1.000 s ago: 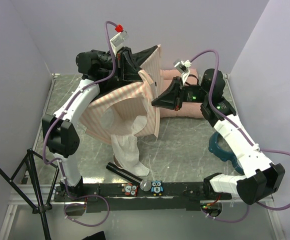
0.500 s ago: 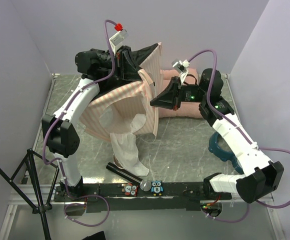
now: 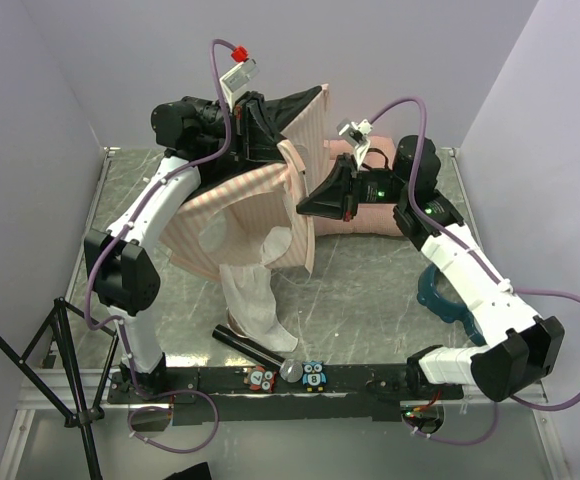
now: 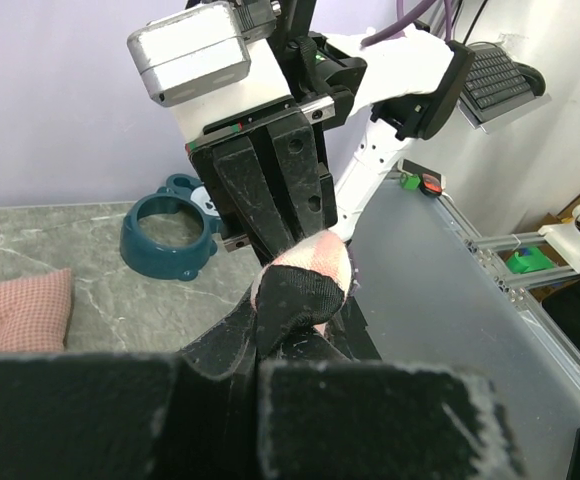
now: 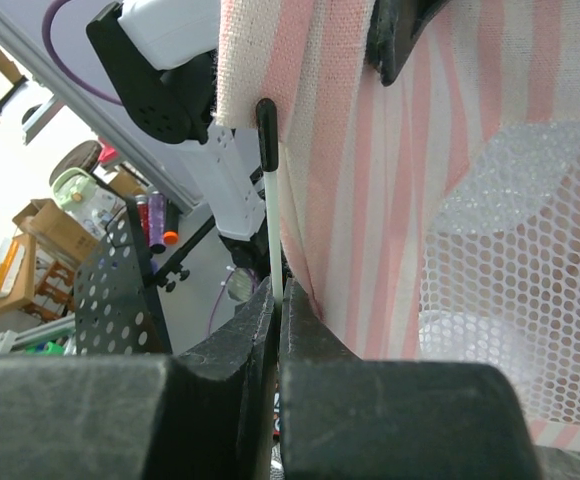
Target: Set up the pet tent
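Observation:
The pet tent (image 3: 235, 205), pink-and-white striped with white mesh, is held half raised above the table's back. My left gripper (image 3: 273, 135) is up at its top, shut on a black fabric corner (image 4: 300, 290) with a pink-striped tip. My right gripper (image 3: 304, 206) meets the tent's right edge and is shut on a thin white pole (image 5: 273, 245). The pole's black end (image 5: 266, 125) lies against the edge of the striped fabric (image 5: 370, 150). Mesh panel (image 5: 515, 260) hangs to the right of the jaws. A white flap (image 3: 255, 305) droops to the table.
A pink cushion (image 3: 375, 218) lies behind the right arm. A teal bowl (image 3: 448, 300) sits under the right forearm. A black tube (image 3: 245, 345) and two owl figures (image 3: 313, 375) lie near the front rail. A tripod (image 3: 60, 340) stands at left.
The right gripper has shifted slightly left with the pole, and its arm has straightened a little. The left gripper holds still at the tent's top.

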### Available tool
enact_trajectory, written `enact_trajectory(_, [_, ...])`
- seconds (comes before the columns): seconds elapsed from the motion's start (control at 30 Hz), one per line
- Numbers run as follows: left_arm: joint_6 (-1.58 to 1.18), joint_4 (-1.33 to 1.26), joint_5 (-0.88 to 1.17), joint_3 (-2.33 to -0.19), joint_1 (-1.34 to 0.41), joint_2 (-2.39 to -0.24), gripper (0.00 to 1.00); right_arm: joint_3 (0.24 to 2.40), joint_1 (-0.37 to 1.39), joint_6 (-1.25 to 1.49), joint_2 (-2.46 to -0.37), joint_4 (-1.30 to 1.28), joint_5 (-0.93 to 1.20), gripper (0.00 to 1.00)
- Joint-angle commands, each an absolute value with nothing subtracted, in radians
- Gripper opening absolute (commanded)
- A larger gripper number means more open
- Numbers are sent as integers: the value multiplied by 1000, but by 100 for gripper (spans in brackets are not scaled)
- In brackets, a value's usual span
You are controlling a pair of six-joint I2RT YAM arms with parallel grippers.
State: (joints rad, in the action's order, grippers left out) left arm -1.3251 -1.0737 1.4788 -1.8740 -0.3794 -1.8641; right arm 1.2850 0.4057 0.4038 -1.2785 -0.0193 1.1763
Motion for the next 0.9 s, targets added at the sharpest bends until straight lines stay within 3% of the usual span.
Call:
enact_trajectory(0.0, [-1344, -1160, 1085, -1965, -345, -1795, 1, 1226, 443, 431, -1324, -394, 1339, 0])
enact_trajectory(0.37, [-1353, -1150, 1061, -1935, -322, -1798, 1, 1256, 451, 354, -1293, -430, 1315, 0])
enact_trajectory(0.6, [-1367, -1296, 1201, -1702, -324, -1700, 1, 1471, 428, 222, -1296, -500, 1246, 0])
enact_trajectory(0.87, [-1350, -1328, 1253, -1510, -331, -1629, 1, 1658, 414, 294, -1321, -411, 1192, 4])
